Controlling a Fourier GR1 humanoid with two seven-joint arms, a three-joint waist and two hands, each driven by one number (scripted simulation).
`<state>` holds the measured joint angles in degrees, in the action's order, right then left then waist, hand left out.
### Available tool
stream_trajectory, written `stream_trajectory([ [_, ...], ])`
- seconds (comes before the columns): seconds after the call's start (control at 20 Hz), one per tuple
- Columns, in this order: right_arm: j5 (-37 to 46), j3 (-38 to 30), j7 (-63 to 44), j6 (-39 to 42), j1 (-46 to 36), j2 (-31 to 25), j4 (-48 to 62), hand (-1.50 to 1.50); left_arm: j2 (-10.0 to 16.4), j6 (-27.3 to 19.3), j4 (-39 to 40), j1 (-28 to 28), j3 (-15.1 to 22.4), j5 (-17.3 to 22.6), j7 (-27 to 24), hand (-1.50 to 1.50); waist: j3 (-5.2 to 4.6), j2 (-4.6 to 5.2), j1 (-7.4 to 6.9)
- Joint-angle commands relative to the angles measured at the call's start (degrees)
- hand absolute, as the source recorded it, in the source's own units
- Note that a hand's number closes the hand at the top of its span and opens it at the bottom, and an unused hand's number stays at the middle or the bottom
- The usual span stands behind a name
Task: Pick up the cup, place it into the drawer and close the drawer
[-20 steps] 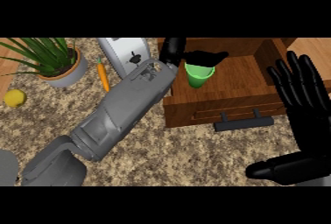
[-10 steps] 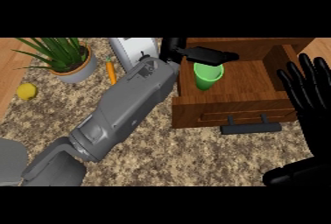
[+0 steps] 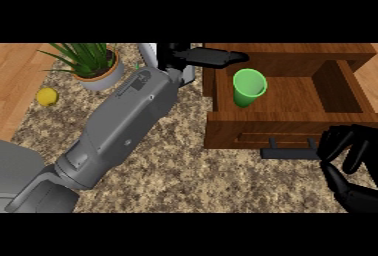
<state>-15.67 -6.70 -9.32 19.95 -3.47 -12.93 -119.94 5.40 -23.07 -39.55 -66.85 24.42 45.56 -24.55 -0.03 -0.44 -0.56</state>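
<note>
Now that the left hand (image 3: 210, 56) is hanging straight-fingered over the drawer's (image 3: 244, 136) back edge, the green cup (image 3: 249, 87) is sitting released inside the drawer's left end, and the right hand (image 3: 347, 150), fingers curled on nothing, is dropping toward the drawer's handle (image 3: 291, 153) for closing.

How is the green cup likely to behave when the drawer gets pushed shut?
The green cup looks tall and narrow with an open top, so it is probably light and may tip or slide. It sits free in the drawer, near its left wall, with bare floor to roll across.
</note>
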Motion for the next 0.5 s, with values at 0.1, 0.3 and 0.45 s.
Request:
stream_trajectory([
  [0.1,10.1,4.7,2.4,1.9,5.7,-0.6,-3.1,1.5,7.6,0.1,-12.6,11.9,-1.2,0.8,2.6,-1.5,0.0,-0.38,-1.26],
  [0.3,10.7,1.2,3.1,3.9,3.3,-4.3,1.6,1.5,13.8,-2.0,-24.4,17.9,-1.2,0.6,8.0,-1.5,0.05,-0.31,-1.67],
  [0.45,15.1,3.9,0.2,0.9,-2.1,-2.8,4.4,1.5,14.8,-1.3,-30.7,27.5,-1.1,0.6,6.3,-1.5,0.01,0.1,-1.56],
])
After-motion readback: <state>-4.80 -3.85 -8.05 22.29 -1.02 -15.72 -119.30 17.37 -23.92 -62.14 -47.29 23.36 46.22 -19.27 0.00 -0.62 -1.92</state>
